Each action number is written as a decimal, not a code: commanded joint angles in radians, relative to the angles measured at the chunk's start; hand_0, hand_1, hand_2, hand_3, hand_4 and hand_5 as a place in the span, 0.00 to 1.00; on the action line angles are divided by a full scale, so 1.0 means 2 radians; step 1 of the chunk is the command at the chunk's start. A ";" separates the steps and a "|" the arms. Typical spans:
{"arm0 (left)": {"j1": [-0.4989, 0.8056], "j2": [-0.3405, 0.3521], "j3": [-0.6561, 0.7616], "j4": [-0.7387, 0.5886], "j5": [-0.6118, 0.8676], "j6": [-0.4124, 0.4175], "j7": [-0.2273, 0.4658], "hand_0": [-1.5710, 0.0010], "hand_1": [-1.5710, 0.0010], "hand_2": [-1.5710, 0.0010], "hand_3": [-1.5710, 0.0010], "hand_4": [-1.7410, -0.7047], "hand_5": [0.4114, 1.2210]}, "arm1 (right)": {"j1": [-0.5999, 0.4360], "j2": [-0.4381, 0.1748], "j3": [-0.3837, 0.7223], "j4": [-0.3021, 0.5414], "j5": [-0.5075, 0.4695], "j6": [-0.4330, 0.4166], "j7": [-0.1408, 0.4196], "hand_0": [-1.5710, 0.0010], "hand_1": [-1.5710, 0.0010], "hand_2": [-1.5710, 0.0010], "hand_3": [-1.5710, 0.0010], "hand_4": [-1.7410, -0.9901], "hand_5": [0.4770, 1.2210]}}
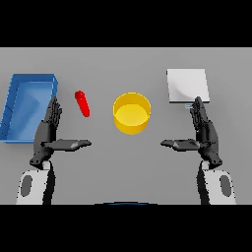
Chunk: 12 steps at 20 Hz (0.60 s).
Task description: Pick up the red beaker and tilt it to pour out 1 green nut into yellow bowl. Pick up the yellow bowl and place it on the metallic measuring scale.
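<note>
Head view, left to right. Blue rectangular plastic tray (pixel 15 106) at far left of the grey table (pixel 126 162): no contents visible. Left hand (pixel 49 132) just beside tray, fingers straight, thumb extended inward, holding nothing. Small red cylindrical beaker (pixel 82 103) near left hand, upright on the table, untouched; green nut not discernible. Round yellow bowl (pixel 132 113) at centre, upright, apparently empty. Square metallic measuring scale (pixel 187 84) at right, nothing on it. Right hand (pixel 203 132) just below scale, fingers straight, thumb inward, holding nothing. Step in hand, as judged: first, beaker grasp not yet begun. Next move: reach left hand to beaker, close fingers round it, lift, carry over bowl.
</note>
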 commanded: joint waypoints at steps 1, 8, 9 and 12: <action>-0.001 0.001 0.001 0.001 0.001 0.000 0.000 1.00 1.00 1.00 1.00 0.62 0.26 | 0.000 0.001 0.001 0.000 0.000 -0.001 0.000 1.00 1.00 1.00 1.00 0.82 0.25; 0.033 0.021 -0.021 -0.026 -0.038 -0.003 -0.029 1.00 1.00 1.00 1.00 0.62 0.26 | 0.033 -0.010 0.055 -0.034 0.099 -0.026 -0.067 1.00 1.00 1.00 1.00 0.82 0.25; 0.040 0.024 -0.028 -0.040 -0.049 0.001 -0.026 1.00 1.00 1.00 1.00 0.62 0.26 | 0.039 -0.013 0.066 -0.041 0.123 -0.033 -0.065 1.00 1.00 1.00 1.00 0.82 0.25; 0.054 0.026 -0.041 -0.062 -0.066 0.005 -0.009 1.00 1.00 1.00 1.00 0.62 0.25 | 0.044 -0.011 0.078 -0.045 0.148 -0.042 -0.056 1.00 1.00 1.00 1.00 0.83 0.25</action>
